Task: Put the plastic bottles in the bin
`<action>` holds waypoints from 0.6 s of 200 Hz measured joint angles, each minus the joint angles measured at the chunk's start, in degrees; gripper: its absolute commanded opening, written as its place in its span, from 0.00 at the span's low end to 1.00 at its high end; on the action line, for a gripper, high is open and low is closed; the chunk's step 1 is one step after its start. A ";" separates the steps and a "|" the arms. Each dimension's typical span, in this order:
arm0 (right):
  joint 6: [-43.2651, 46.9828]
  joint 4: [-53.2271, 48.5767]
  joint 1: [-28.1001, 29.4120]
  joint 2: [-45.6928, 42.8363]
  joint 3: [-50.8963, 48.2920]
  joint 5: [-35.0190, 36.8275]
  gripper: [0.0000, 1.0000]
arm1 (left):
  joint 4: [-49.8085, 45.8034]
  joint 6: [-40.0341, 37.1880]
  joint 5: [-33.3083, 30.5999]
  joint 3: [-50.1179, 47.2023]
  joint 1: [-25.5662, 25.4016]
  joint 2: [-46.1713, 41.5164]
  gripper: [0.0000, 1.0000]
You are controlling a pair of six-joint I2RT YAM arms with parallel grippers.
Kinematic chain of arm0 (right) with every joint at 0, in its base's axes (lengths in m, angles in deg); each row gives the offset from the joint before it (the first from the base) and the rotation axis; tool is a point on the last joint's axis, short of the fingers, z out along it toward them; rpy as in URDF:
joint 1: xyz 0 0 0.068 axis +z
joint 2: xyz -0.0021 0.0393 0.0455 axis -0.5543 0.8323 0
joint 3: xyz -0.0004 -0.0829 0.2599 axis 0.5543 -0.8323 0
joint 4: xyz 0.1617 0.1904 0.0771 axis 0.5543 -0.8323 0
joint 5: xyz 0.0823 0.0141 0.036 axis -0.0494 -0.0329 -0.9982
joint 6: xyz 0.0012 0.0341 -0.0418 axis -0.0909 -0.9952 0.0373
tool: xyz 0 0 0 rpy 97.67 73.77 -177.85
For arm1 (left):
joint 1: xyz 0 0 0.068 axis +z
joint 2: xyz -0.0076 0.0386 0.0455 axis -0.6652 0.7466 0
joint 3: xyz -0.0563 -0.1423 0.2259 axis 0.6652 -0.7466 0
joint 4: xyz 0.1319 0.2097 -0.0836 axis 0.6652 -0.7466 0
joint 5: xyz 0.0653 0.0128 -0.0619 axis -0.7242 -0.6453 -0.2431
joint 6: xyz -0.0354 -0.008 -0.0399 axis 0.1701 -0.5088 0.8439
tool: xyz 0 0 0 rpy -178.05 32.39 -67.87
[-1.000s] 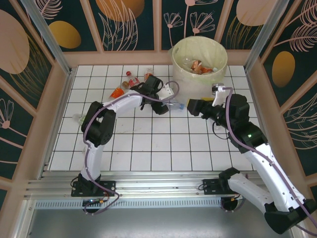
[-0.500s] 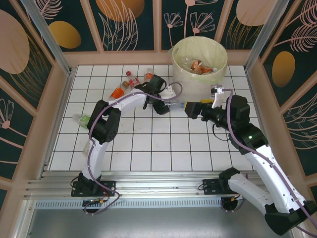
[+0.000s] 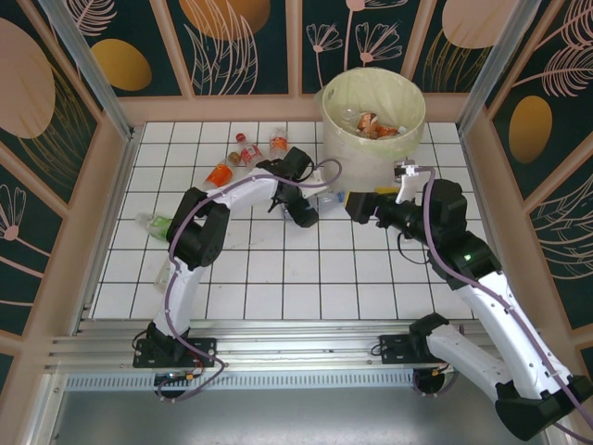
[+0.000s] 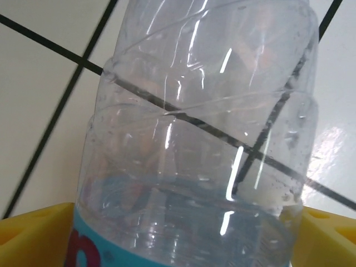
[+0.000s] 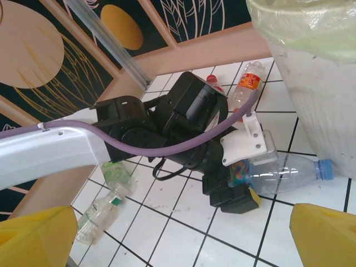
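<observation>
Right of centre in the top view, the right claw (image 3: 356,205) gapes fully and holds nothing. Just left of it a clear, blue-capped bottle (image 3: 330,197) lies on the tabletop (image 3: 278,278), long axis across the frame, cap toward that claw. The left claw (image 3: 304,211) is nearer, spread wide astride the bottle's base end; whether it presses I cannot tell. The bin (image 3: 371,153) stands just beyond, upper right.

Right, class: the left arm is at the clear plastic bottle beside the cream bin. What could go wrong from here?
1. The round clear plastic bottle with the blue label lies on the tiles between the yellow fingers of the left gripper; it may roll or slip out.
2. The open right gripper sits well above the left one; the two might collide if it comes down.
</observation>
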State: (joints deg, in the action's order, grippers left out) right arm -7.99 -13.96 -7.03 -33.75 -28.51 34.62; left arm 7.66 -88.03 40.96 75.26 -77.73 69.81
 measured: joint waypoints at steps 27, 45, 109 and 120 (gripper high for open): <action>-0.02 0.00 0.00 -0.04 -0.02 0.00 0.99 | 0.68 4.85 0.68 -3.76 -0.42 -0.63 0.86; -0.02 0.02 0.00 -0.07 -0.11 -0.02 0.99 | 1.64 7.78 0.74 -5.92 -0.42 -2.45 0.82; -0.13 0.02 0.00 -0.39 -0.13 0.00 0.99 | 8.72 15.06 0.76 -14.86 -0.92 -7.26 0.63; -0.15 0.04 0.00 -0.39 -0.31 0.00 0.99 | 9.75 15.87 0.79 -16.20 -1.07 -8.00 0.59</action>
State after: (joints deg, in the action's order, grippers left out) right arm -8.14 -13.92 -7.03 -34.14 -28.81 34.62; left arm 17.40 -72.16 41.75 59.07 -78.80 61.81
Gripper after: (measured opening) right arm 0.990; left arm 0.633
